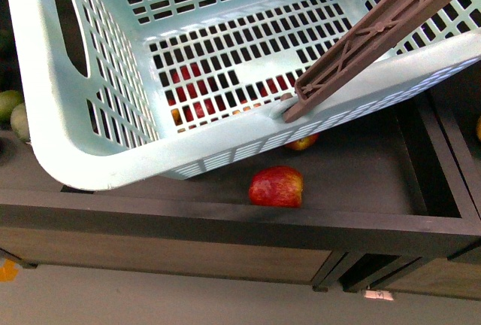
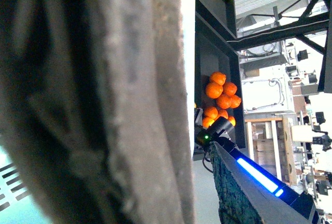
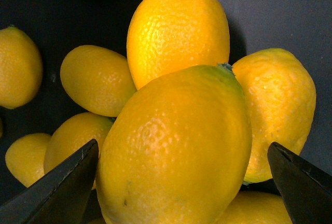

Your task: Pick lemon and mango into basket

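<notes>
Straddling the nearest lemon (image 3: 174, 125) on a pile of lemons (image 3: 98, 79) over a dark surface, the right end effector (image 3: 182, 146) is spread wide, a black fingertip (image 3: 67, 182) on each side. The aqua basket (image 1: 90, 152) hangs tilted above a dark wooden bin (image 1: 225, 223) holding a red apple (image 1: 276, 186). A blurred grey-brown surface fills most of the left wrist view, so the state of the left end effector (image 2: 171, 151) cannot be told.

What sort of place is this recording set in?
Probably a mock grocery produce section: an aqua shopping basket, a dark wooden display bin with a loose red apple, a heap of lemons, and oranges stacked in a dark rack.
</notes>
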Action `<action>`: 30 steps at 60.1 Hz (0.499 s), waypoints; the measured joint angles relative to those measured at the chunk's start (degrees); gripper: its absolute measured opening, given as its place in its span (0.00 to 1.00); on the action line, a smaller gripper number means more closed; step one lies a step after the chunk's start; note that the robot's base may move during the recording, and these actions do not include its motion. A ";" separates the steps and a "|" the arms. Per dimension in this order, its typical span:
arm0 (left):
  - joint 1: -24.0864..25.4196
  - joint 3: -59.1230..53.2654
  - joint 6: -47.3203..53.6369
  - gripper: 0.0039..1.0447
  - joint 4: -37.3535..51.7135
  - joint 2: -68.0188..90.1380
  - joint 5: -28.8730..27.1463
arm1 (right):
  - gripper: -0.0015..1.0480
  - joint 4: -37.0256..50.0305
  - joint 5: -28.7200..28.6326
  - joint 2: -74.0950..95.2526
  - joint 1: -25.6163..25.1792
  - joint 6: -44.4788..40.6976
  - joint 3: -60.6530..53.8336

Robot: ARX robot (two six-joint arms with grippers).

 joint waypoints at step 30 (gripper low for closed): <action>0.00 0.00 0.00 0.26 0.00 0.00 0.00 | 0.59 1.99 -0.39 0.81 0.09 -2.43 -0.15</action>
